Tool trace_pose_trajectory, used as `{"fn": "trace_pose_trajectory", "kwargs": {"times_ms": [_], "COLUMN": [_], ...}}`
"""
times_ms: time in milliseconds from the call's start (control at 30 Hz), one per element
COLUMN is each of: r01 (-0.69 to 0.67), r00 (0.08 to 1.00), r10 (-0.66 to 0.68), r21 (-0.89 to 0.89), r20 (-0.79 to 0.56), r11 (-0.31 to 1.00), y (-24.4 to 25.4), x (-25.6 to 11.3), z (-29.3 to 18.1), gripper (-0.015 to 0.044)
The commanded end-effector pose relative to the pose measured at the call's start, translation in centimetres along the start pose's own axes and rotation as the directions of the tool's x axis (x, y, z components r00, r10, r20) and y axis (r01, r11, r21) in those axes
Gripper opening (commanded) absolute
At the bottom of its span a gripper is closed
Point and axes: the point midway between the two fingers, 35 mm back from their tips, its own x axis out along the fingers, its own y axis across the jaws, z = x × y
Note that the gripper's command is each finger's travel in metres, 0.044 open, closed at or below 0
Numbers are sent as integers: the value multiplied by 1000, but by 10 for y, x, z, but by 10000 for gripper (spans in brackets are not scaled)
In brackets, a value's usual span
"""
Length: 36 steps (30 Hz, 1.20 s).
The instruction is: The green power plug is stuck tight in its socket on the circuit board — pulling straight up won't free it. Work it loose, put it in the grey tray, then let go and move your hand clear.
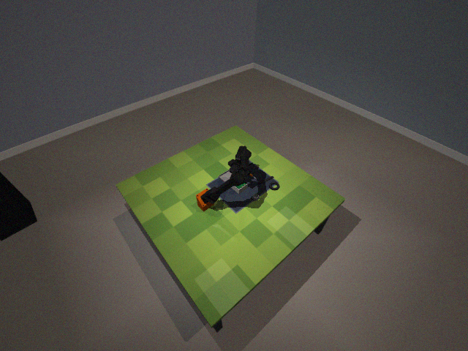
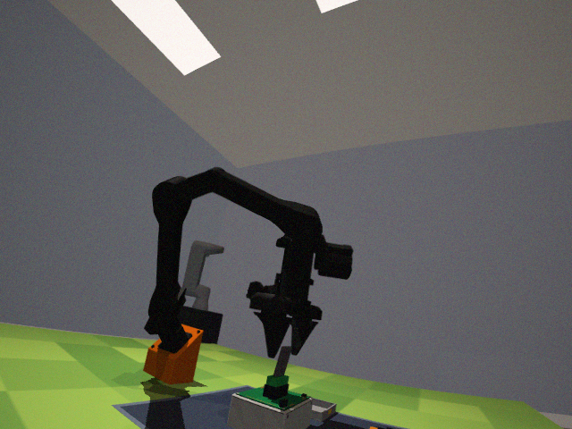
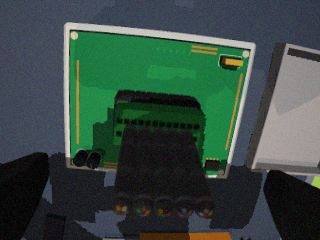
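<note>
The black parallel-jaw gripper (image 2: pixel 283 355) (image 3: pixel 162 174), fingers spread and empty, hangs above the green rectangular power plug (image 2: pixel 277 381) (image 3: pixel 160 114), seated in its black socket (image 2: pixel 275 391) (image 3: pixel 159 96). Loosening, transfer, release and withdrawal remain.

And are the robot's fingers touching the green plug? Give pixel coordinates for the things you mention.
Apart. The exterior view shows the fingers (image 2: pixel 273 334) ending above the green plug (image 2: pixel 277 381) (image 3: pixel 160 113), with a gap between.

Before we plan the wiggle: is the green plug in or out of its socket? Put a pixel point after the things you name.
In: the green plug (image 2: pixel 277 381) (image 3: pixel 157 114) sits on the black socket (image 2: pixel 275 391) (image 3: pixel 157 96), cable rising from it.
</note>
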Motion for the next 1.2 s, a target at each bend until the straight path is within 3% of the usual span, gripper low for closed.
{"fn": "trace_pose_trajectory", "kwargs": {"times_ms": [0,333,867,1167], "r01": [-5,-5,-5,-5], "r00": [1000,1000,1000,1000], "r10": [5,5,5,5], "r21": [-4,-4,-4,-4], "r20": [-1,-1,-1,-1], "r11": [1000,1000,1000,1000], "y": [1,1,1,1], "x": [8,18,18,18], "z": [0,0,0,0], "gripper": [430,430,10,0]}}
